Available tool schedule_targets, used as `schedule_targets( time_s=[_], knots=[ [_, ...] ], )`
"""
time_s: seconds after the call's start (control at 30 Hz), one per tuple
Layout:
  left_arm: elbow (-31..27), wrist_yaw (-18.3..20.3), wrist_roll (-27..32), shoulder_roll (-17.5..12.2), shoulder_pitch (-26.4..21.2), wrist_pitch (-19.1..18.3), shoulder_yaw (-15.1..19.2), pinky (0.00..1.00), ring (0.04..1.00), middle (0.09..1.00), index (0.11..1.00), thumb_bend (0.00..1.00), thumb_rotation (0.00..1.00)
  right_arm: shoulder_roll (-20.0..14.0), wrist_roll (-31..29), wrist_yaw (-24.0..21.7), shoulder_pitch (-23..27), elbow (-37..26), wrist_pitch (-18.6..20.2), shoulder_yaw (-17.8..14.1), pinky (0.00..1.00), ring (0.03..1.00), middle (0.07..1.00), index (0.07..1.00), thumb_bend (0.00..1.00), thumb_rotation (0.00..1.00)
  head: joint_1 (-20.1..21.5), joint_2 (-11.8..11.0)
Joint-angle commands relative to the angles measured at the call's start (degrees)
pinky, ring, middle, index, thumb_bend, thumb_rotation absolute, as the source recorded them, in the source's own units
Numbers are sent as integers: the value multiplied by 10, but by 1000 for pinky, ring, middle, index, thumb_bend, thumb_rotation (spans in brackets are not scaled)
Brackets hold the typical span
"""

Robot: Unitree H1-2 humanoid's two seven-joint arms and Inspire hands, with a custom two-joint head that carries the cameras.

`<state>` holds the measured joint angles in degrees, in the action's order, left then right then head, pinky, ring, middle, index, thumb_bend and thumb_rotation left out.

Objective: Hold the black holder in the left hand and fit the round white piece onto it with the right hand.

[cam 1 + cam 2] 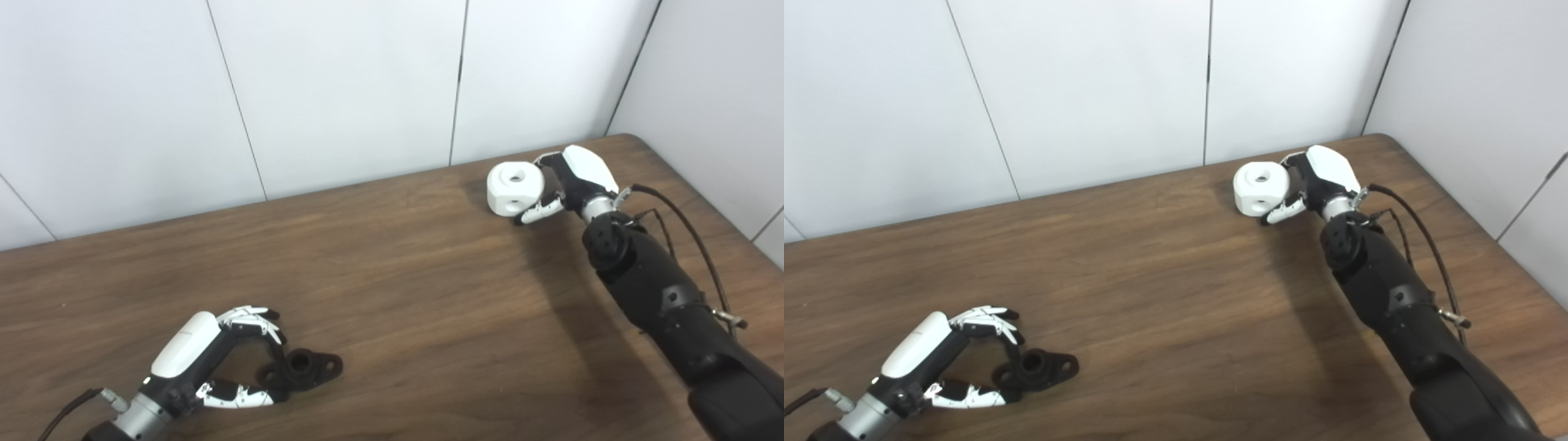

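- Where the desk (pixel 398 294) nears its front left corner, the left hand (pixel 214 361) has fingers and thumb curled about the black holder (pixel 303 367), which lies flat.
- Near the far right corner, the right hand (pixel 572 180) grips the round white piece (pixel 516 187).

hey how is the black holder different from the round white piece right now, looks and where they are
The black holder is dark, low and flat with a flange, at the table's near left by the left hand. The round white piece is white, chunkier and rounded, at the far right by the right hand. Both show a round hole on top, and each has fingers around it.
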<state>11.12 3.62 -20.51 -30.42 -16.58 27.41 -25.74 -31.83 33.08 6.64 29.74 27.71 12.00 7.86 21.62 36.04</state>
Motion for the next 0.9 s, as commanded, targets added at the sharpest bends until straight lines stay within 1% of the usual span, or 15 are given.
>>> schedule_targets(
  time_s=[0.0, 0.17, 0.3, 0.5, 0.57, 0.67, 0.77, 0.87],
  knots=[
    [-8, 8, -6, -18, -3, -5, 2, 827, 811, 637, 482, 519, 43, -13, 8, 21, 23, -18, -15, -7, 766, 906, 797, 495, 521, 145, 1, 1],
    [-11, 16, -2, -11, -2, -5, 8, 835, 811, 637, 482, 519, 43, -19, 11, 17, 23, -39, -13, -9, 774, 899, 793, 489, 510, 146, 2, 0],
    [-6, 18, -1, -8, -6, -5, 8, 836, 812, 635, 482, 519, 42, -20, 11, 5, 23, -61, 3, -12, 781, 903, 795, 489, 510, 147, 3, 0],
    [-3, 14, 1, -9, -8, -5, 6, 835, 814, 636, 482, 519, 43, -18, 7, -2, 23, -65, 3, -11, 775, 898, 793, 490, 511, 145, 2, 1],
    [-4, 11, 1, -10, -8, -5, 5, 830, 811, 635, 482, 519, 43, -18, 11, -9, 25, -64, 4, -6, 768, 898, 793, 490, 511, 145, 1, 0],
    [-2, 9, -1, -11, -10, -5, 4, 824, 809, 633, 482, 519, 43, -15, 9, -17, 26, -54, -6, 1, 760, 900, 796, 489, 511, 144, 0, 0],
    [0, 12, -1, -10, -10, -5, 7, 831, 813, 636, 482, 519, 43, -5, -4, -12, 22, -47, -24, -1, 735, 890, 786, 487, 512, 144, -2, 1],
    [-1, 16, -3, -9, -8, -5, 9, 835, 815, 638, 482, 519, 43, 2, -10, -20, 15, -52, -29, 2, 725, 883, 783, 487, 511, 148, -2, 1]
  ],
)
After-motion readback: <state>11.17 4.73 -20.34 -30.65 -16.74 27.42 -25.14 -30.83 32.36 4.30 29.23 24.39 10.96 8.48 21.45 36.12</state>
